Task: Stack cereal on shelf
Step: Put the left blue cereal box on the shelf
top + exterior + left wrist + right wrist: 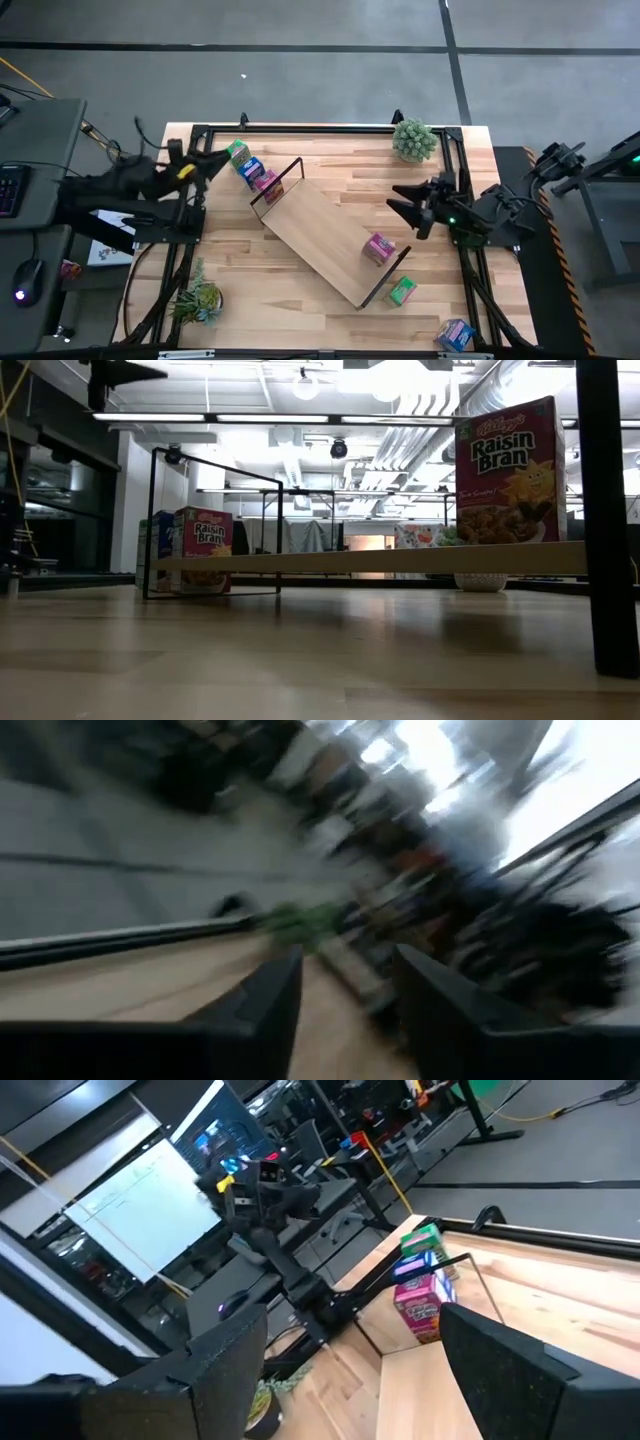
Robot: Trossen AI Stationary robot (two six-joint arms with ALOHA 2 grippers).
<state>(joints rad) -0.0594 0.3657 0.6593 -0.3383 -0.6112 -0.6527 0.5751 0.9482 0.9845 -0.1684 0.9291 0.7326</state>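
**One cereal box on the shelf, five on the counter**

At the counter's near right corner a blue cereal box lies on the wood. A little further in, a green cereal box sits on the counter just beside the near end frame of the shelf. A small potted plant lies near the left corner of the near edge.

The shelf crosses the middle of the counter at a slant, its near end towards the right and its far end towards the left. A magenta cereal box stands on the board close to the near end. On the counter beyond the far end, three boxes stand in a row, touching: a second magenta box, a blue one and a green one farthest back.

The right end effector hovers over the counter towards its right edge, beside the shelf, fingers spread wide and holding nothing. The left end effector is at the far left corner, just beside the green box in the row; its fingers stand apart with nothing between them.

A round potted plant stands near the far right corner.
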